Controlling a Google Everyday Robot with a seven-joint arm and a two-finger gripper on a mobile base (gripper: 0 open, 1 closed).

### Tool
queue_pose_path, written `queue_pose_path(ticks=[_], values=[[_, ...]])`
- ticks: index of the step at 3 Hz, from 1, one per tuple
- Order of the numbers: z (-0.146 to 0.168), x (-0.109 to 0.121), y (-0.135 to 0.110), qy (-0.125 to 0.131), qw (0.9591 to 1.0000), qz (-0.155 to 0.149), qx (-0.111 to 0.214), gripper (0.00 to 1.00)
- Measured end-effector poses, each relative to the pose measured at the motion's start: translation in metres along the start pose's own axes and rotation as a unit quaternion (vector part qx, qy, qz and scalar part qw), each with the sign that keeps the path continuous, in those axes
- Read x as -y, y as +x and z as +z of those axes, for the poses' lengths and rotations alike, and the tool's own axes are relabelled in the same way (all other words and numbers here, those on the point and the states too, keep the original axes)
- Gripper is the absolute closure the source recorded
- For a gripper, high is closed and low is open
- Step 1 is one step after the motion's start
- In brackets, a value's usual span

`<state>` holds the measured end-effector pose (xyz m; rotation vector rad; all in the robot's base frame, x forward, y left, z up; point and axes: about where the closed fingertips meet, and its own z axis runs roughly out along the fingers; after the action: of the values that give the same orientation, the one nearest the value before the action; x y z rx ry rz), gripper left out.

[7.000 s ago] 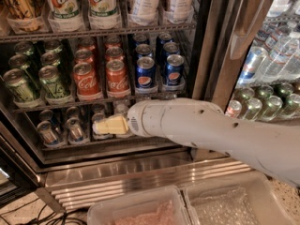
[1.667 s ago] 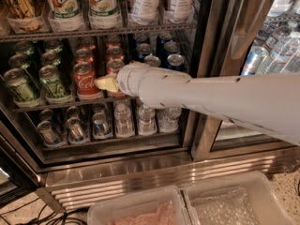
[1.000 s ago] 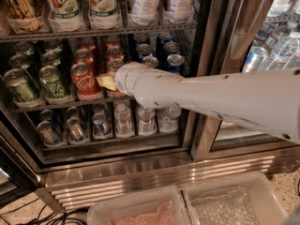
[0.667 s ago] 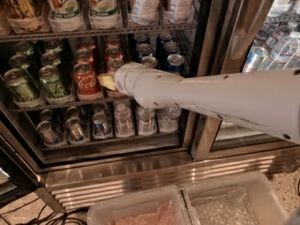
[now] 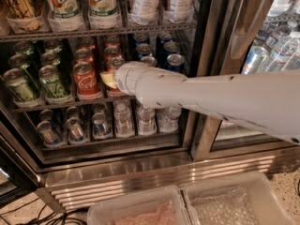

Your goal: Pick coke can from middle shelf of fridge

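Note:
The fridge [image 5: 140,170] stands open, with a steel frame and wire shelves. On the middle shelf [image 5: 56,103], two lanes of red coke cans run front to back. The front coke can [image 5: 85,81] of the left red lane is in plain view. My gripper [image 5: 108,79] is at the front of the right red lane, right beside that can, at can height. Its yellowish tip and my white arm [image 5: 197,95] hide the front can of the right lane. Red cans [image 5: 112,53] show behind the gripper.
Green cans [image 5: 50,81] fill the left of the middle shelf and blue Pepsi cans [image 5: 174,61] the right. Tall 7UP cans [image 5: 101,3] stand above, small bottles [image 5: 124,121] below. The door post [image 5: 211,55] is behind my arm. Two plastic bins [image 5: 140,210] sit on the floor.
Since seven seconds ago the arm has risen from the lower shelf to the middle shelf's red cans. Over the last second or two it has barely moved.

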<state>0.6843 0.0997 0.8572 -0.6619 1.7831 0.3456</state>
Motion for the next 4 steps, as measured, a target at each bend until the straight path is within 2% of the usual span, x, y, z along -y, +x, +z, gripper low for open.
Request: queue_pose_path(ticks=[1, 4], values=[[-0.004, -0.009, -0.003, -0.010, 0.9999, 0.011, 0.006, 1.00], [-0.009, -0.048, 0.000, -0.059, 0.9978, 0.031, -0.005, 1.00]])
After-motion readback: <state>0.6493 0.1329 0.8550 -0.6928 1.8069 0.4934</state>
